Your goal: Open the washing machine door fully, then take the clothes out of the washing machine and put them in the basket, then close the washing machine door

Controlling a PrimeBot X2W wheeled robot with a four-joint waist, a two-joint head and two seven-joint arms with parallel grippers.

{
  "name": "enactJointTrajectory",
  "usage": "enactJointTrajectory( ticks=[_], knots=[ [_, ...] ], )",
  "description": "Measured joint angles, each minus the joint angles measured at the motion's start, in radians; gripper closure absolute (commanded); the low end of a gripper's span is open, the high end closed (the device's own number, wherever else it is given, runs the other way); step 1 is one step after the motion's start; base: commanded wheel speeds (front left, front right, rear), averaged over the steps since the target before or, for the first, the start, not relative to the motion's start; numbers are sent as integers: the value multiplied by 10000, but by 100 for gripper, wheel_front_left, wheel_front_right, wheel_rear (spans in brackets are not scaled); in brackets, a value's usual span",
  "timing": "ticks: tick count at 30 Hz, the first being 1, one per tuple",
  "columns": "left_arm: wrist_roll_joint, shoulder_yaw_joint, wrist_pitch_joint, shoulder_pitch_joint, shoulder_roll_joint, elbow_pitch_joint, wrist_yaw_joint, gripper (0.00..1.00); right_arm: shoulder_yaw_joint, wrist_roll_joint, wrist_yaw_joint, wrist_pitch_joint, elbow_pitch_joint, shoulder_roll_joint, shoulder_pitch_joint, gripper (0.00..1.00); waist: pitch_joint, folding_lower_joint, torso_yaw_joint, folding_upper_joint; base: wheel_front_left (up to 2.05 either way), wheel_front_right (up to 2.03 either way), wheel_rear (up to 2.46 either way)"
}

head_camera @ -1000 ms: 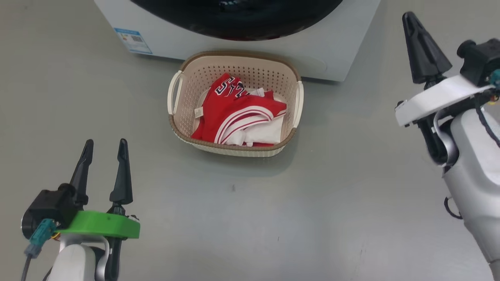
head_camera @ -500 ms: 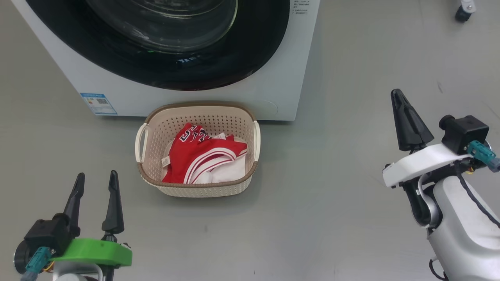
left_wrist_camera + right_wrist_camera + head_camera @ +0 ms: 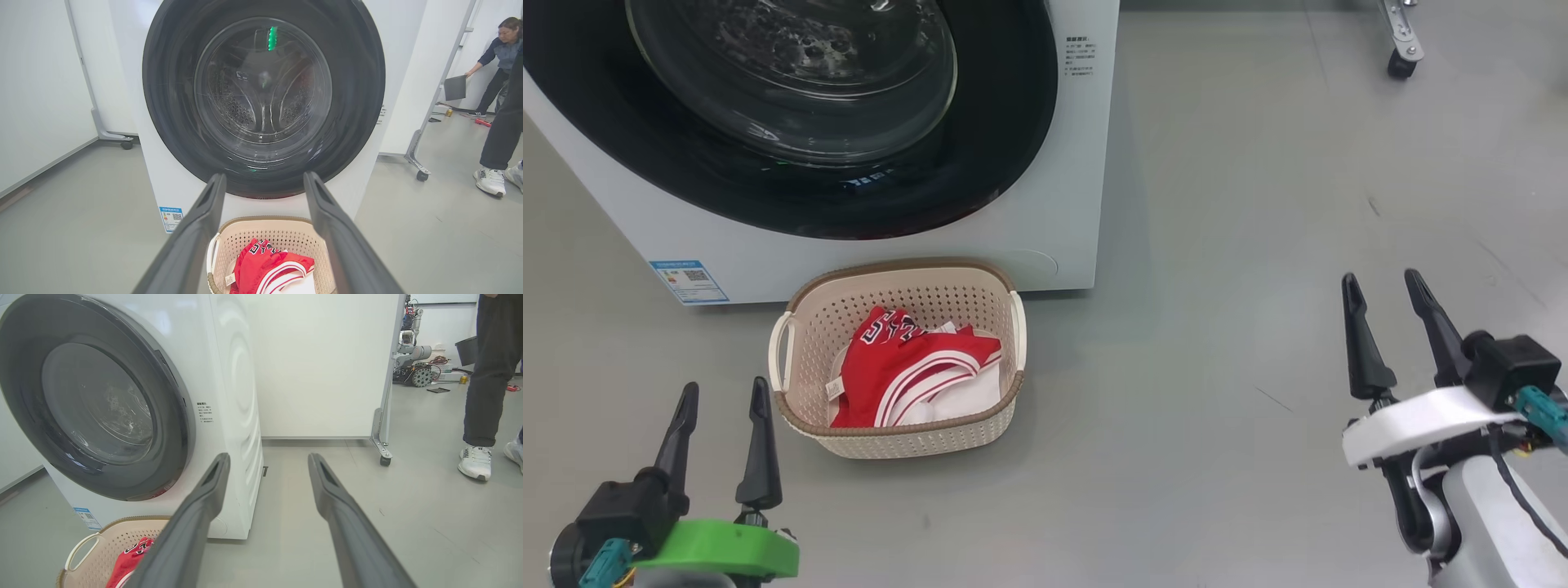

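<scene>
The glossy black round washing machine door [image 3: 792, 114] sits shut on the big white front-loading washing machine [image 3: 1078, 163]. The red-and-white clothes [image 3: 907, 367] lie in the cream perforated plastic basket [image 3: 898, 268] just in front of the machine. The task looks finished, so the next move is probably only to draw the arms back. Left gripper [image 3: 725, 385] and right gripper [image 3: 1380, 278] hold nothing, fingers apart. A second ago the right fingers were together, and the head camera has since tilted up.

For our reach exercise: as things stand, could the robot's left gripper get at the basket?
Probably yes: the left gripper is open and empty, and nothing stands between it and the basket to its right.
</scene>
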Motion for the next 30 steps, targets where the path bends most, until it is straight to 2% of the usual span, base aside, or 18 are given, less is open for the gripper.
enactJointTrajectory(
  ticks=[16, 30],
  knots=[
    [88, -360, 0, 81, 4, -63, 0, 0, -587, -487, 19, 0, -746, 353, 901, 0, 25, 0, -115, 0, 0, 0, 0],
    [151, -408, 2, 193, 4, 161, -2, 0, -790, -819, 196, 0, -993, 598, 1284, 0, 68, 0, -107, 0, 0, 0, 0]
  ],
)
